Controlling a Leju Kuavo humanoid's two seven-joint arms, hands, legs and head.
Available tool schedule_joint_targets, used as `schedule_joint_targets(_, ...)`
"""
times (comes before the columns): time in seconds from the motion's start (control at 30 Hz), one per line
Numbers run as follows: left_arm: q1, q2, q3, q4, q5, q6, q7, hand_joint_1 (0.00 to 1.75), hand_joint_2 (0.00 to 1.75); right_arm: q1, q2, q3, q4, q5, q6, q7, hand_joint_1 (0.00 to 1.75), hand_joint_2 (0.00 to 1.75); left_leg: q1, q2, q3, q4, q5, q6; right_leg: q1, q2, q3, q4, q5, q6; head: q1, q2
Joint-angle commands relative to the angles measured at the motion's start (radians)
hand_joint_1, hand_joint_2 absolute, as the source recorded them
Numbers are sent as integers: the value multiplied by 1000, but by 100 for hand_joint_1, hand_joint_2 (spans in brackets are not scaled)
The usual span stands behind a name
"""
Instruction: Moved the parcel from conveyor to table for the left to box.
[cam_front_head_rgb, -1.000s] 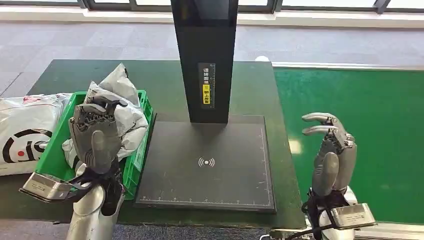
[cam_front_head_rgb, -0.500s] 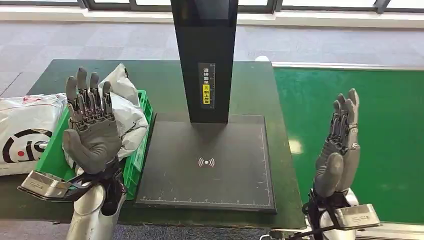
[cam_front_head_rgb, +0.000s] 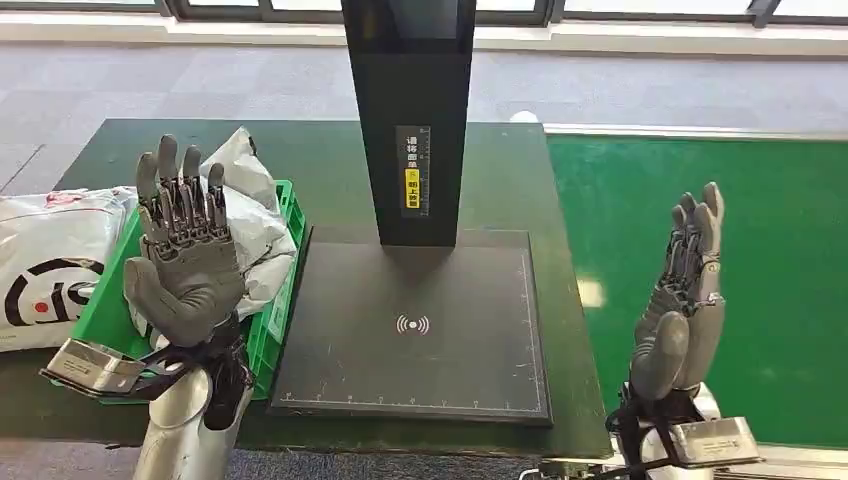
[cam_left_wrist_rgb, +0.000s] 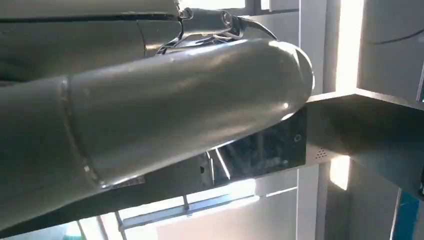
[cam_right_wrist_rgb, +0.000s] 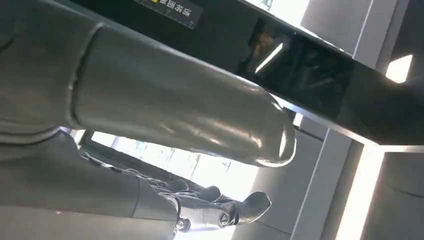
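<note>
at the desk's left edge a white parcel bag with a black ring mark lies flat, partly off the picture. just beside it, along the left front of the desk, stands a green crate holding crumpled white poly parcels, one corner sticking up above the crate's rim. the left hand is raised upright in front of the crate, palm to the camera, fingers straight and spread, holding nothing. at the desk's middle a black scanner pad lies with a tall black post rising from its far edge. past the desk's right edge runs the green conveyor, and i can make out no parcel on the stretch in view. the right hand stands edge-on above the conveyor's near side, fingers straight up and apart from the thumb, empty too. the parcels look light, soft and slippery, film that will crumple and slide; i judge a broad grasp across the bulging middle safer than pinching a loose corner.
</note>
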Motion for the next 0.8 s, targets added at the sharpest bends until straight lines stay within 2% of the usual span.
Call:
schedule_joint_targets(0.03,-29,15,-27,50,4,-5,3,0,0,-8,-25,16,5,-1,-4,0,0,0,0,-1,1,-1,0,0,1,-2,2,-1,0,0,0,0)
schedule_joint_targets(0.13,-22,18,-27,43,4,-5,3,0,0,-6,-24,17,3,1,-5,0,0,0,1,-1,2,-1,0,0,1,-1,3,-2,0,-1,0,0)
schedule_joint_targets(0.17,-19,18,-28,41,5,-6,3,0,0,-6,-24,16,3,5,-8,0,0,175,0,-1,1,-1,0,0,0,-1,2,-1,0,0,0,0)
schedule_joint_targets(0.23,-11,17,-26,36,5,-3,3,0,0,3,-17,7,26,22,-15,0,0,175,0,0,1,-1,0,0,0,-1,2,-1,0,-1,0,0)
schedule_joint_targets(0.27,-11,17,-26,36,5,-3,3,0,175,3,-17,7,26,22,-15,0,0,0,0,0,1,-1,0,0,0,-1,2,-1,0,0,0,0)
schedule_joint_targets(0.43,-27,15,-24,54,7,-3,3,0,175,-22,-14,-2,52,32,-16,0,0,0,0,0,2,-2,0,0,1,-1,3,-2,1,-1,0,0)
schedule_joint_targets(0.47,-69,7,-11,117,7,-1,3,0,175,-38,6,-25,75,42,-2,0,0,0,0,0,1,-1,0,0,0,0,2,-1,0,0,0,0)
schedule_joint_targets(0.5,-90,3,-6,152,-18,30,3,0,175,-35,15,-41,75,54,14,0,0,175,1,0,2,-1,0,0,1,0,2,-2,1,0,0,0)
schedule_joint_targets(0.57,-113,3,-19,186,-52,76,3,0,175,-28,5,-40,60,40,17,0,0,175,1,-2,2,-2,1,0,1,-3,3,-2,1,-1,0,0)
schedule_joint_targets(0.67,-75,10,-53,149,-92,155,3,0,175,59,-15,-7,38,53,-14,0,0,175,0,-3,2,-2,2,0,1,-4,3,-2,1,-1,0,0)
schedule_joint_targets(0.8,-73,24,-60,151,-75,167,3,0,175,55,-57,35,48,12,-67,0,0,175,1,-2,3,-2,0,0,1,-2,3,-2,0,0,0,0)
